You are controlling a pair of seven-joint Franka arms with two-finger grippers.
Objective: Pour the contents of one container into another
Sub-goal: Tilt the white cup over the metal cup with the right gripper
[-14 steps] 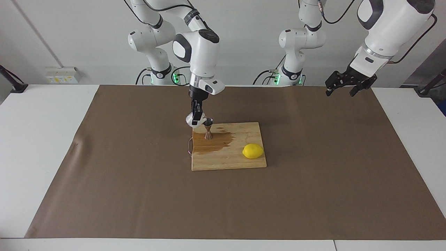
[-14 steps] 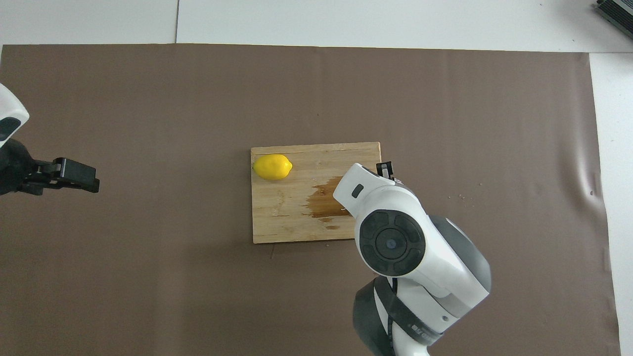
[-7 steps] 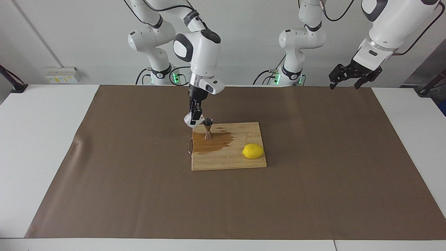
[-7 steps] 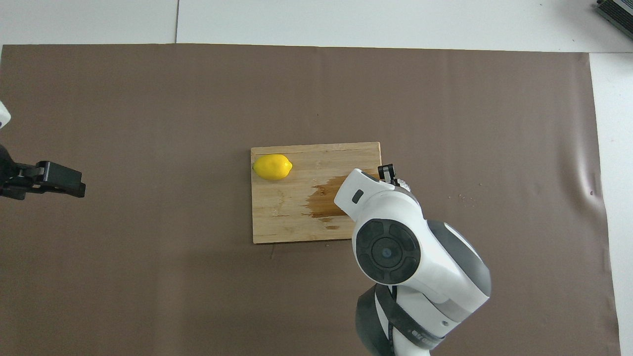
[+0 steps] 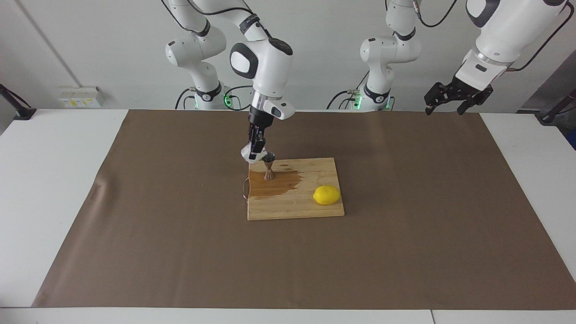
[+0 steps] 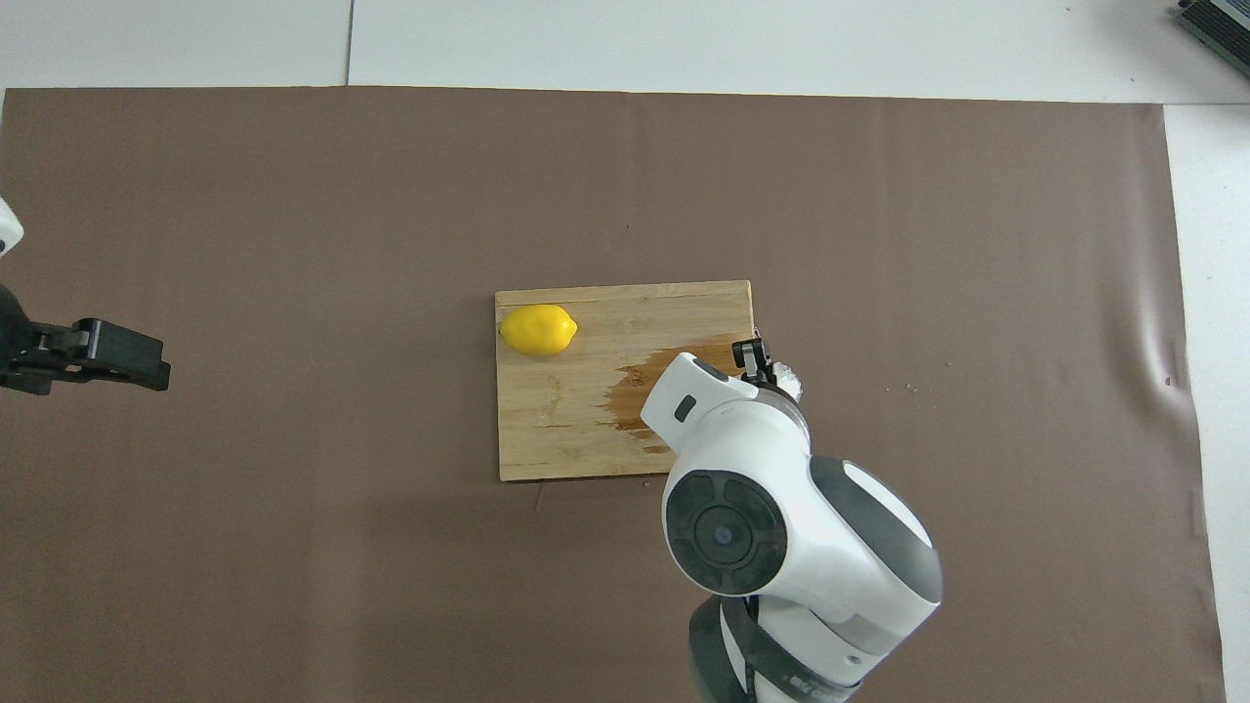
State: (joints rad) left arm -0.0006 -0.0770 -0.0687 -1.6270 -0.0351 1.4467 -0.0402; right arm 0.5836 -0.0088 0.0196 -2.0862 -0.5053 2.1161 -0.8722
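The lemon (image 5: pixel 326 195) is being left on the wet board (image 5: pixel 294 207). Nearer the robots, the glass (image 5: pixel 248 154) is being gripped, tilted, by the right gripper (image 5: pixel 257 153) over the jigger (image 5: pixel 269 165). The left gripper (image 5: pixel 443 100) is being held open, waiting, above the mat's (image 5: pixel 180 252) edge.

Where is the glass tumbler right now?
In the facing view the glass tumbler is held tilted in the right claw, at the rim of the jigger on the cutting board.
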